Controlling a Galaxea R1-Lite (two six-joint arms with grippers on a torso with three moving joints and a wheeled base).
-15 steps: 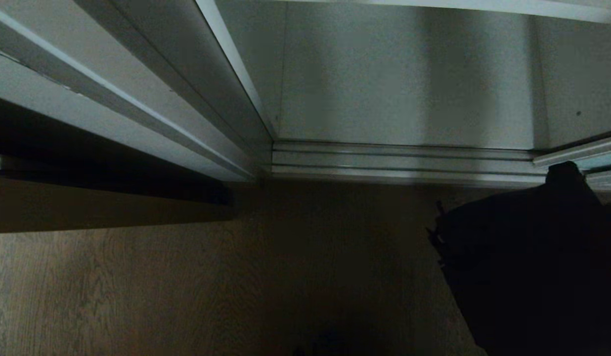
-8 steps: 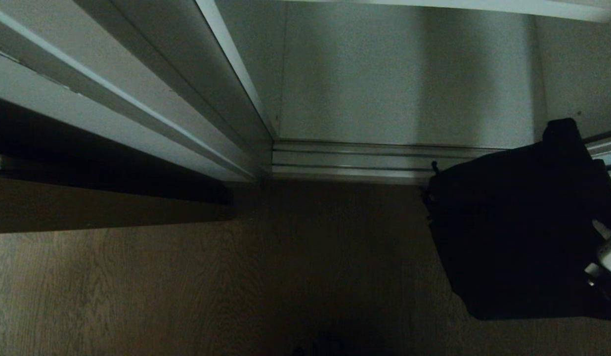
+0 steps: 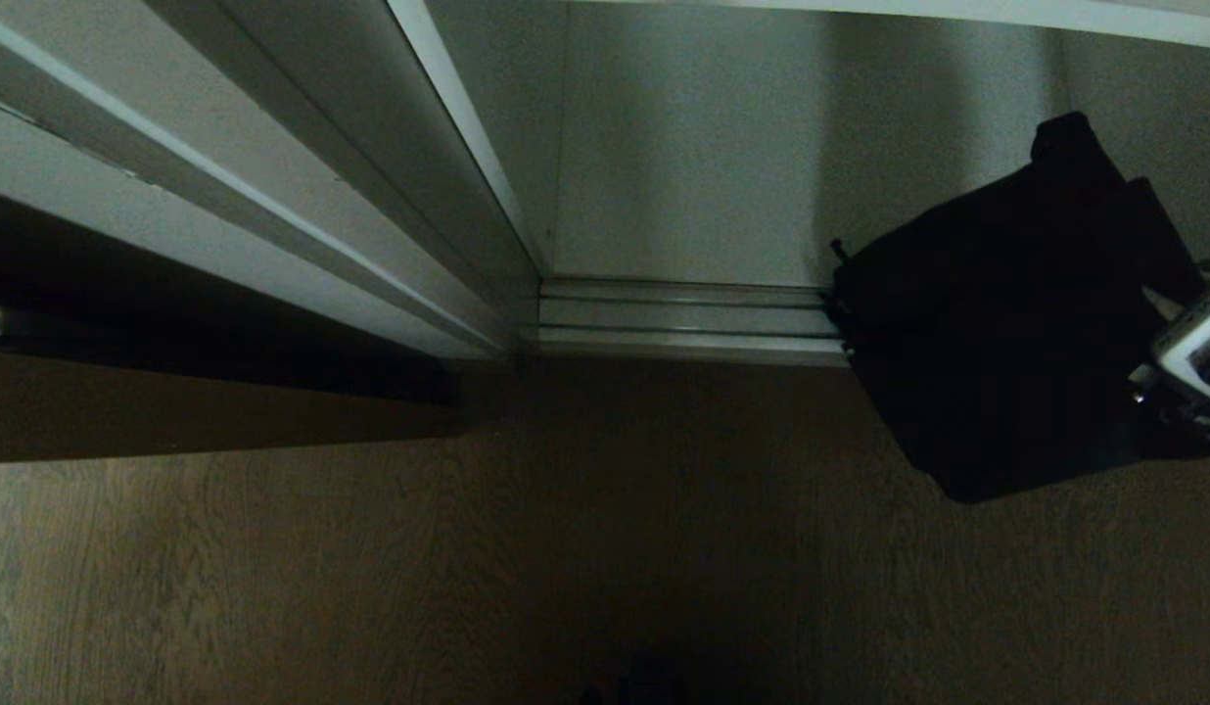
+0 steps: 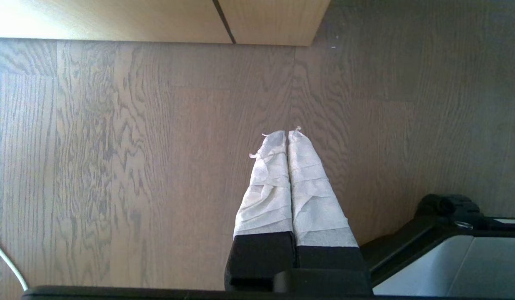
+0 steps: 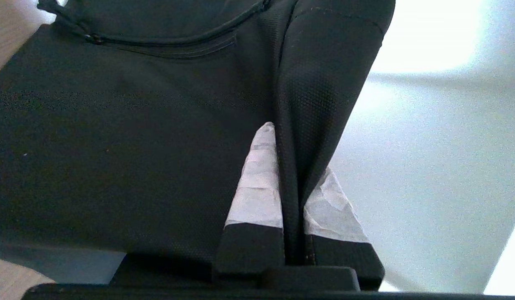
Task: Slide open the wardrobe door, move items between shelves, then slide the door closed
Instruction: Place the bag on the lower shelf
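Observation:
A black fabric bag point(image 3: 997, 323) hangs at the right of the head view, over the floor tracks point(image 3: 683, 318) and the front of the pale grey wardrobe shelf point(image 3: 703, 147). My right gripper point(image 5: 288, 175) is shut on a fold or strap of the bag point(image 5: 116, 125); its taped fingers point(image 5: 259, 183) pinch the fabric. Only its body point(image 3: 1192, 352) shows at the head view's right edge. The sliding wardrobe door point(image 3: 302, 147) stands pushed to the left, leaving the opening free. My left gripper point(image 4: 287, 134) is shut and empty, parked above the wood floor.
Wood-grain floor point(image 3: 370, 568) fills the near part of the head view. A dark gap point(image 3: 174, 333) lies under the left panels. A lighter shelf edge point(image 3: 908, 10) runs along the top. The robot's base point(image 4: 449, 254) shows beside the left gripper.
The bag has moved up and away from the lower right corner, across the tracks towards the shelf. The right gripper's body has come into the head view. The left arm is still.

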